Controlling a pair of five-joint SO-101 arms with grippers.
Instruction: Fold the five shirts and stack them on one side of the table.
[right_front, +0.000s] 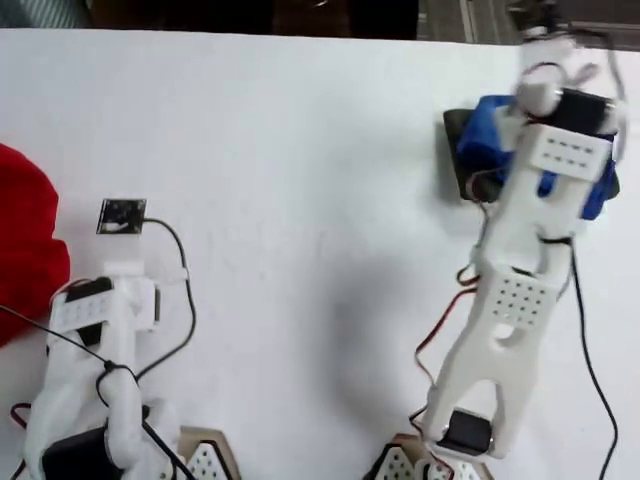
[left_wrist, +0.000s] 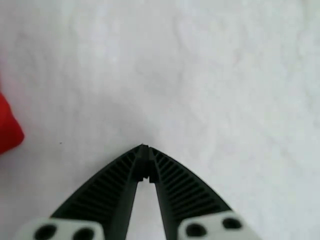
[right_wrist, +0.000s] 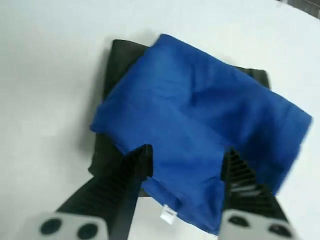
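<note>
The blue shirt (right_wrist: 200, 125) lies folded, slightly askew, on a black shirt (right_wrist: 111, 100) near the table's (right_front: 300, 150) far right corner. The right gripper (right_wrist: 186, 152) hovers over it, jaws apart. It should probably lift straight up so no cloth snags. A red shirt (right_front: 25, 240) waits at the left edge, and the left gripper (left_wrist: 145, 160) is closed and empty.

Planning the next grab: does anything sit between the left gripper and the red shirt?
Nothing visible does; just white table lies between the left gripper, closed, and the red shirt.
</note>
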